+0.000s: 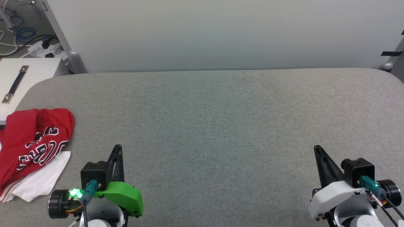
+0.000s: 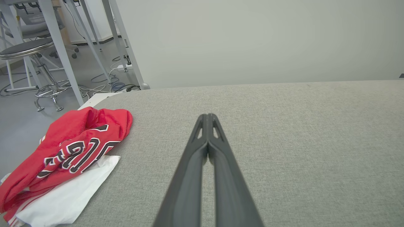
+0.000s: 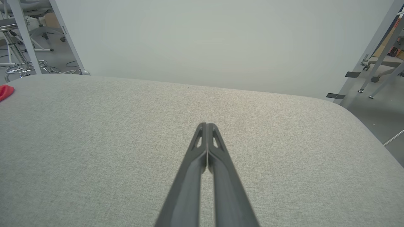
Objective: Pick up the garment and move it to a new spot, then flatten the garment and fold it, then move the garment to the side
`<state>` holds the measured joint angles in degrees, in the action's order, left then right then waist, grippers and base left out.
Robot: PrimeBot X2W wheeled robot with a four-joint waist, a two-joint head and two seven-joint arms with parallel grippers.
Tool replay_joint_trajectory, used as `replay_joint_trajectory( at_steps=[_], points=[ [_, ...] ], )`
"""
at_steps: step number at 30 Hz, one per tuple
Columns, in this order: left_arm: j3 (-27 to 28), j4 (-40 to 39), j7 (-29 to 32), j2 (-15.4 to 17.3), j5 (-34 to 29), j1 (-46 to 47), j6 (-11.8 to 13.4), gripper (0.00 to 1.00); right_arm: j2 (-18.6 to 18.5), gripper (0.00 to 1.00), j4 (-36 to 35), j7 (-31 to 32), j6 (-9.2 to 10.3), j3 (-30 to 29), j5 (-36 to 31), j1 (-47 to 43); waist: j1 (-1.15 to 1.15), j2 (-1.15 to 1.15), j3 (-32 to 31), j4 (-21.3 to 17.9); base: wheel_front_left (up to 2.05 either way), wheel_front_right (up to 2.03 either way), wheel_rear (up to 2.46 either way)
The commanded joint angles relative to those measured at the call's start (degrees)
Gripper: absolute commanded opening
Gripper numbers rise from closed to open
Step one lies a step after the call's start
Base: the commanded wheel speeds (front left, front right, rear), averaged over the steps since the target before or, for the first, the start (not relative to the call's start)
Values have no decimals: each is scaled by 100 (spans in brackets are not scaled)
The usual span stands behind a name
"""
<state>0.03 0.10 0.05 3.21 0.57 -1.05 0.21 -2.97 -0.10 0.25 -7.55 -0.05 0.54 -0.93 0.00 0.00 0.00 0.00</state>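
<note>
Seeing red shirt [image 1: 34,142] bunched up mid-left of frame on grey surface [image 1: 202,126]. Left pincer [image 1: 117,147] & right pincer [image 1: 316,147] btm corners, both pressed together, empty.

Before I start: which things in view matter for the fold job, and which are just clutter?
For the job: the garment, crumpled at the left; the grey table; left gripper and right gripper, both shut, empty.
Lying about: white case, power strip, stool.

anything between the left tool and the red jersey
No, that stretch is bare grey table, as the head view shows: the left tool and the garment are apart with nothing between.
</note>
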Motion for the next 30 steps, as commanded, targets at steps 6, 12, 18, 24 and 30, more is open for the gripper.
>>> replay_joint_trajectory(
  at_steps=[6,12,18,24,30],
  points=[
    [-3,-10,-5,-34,-57,105,-21,0,10,0,10,-25,6,5,-54,93,0,0,0,0,0,0,0],
    [0,12,-10,4,12,-3,-2,100,0,100,37,-8,-1,-16,17,-9,0,0,1,0,0,0,0],
    [-56,86,-81,2,53,44,5,100,-11,100,85,-78,-1,-15,65,11,0,0,2,1,0,0,0],
    [-110,139,-152,1,94,88,14,100,-20,100,138,-151,0,-11,138,32,0,0,-1,4,0,0,0],
    [-155,175,-223,-1,129,119,22,100,-27,100,186,-223,0,-10,236,55,0,0,-13,3,0,0,0]
  ],
)
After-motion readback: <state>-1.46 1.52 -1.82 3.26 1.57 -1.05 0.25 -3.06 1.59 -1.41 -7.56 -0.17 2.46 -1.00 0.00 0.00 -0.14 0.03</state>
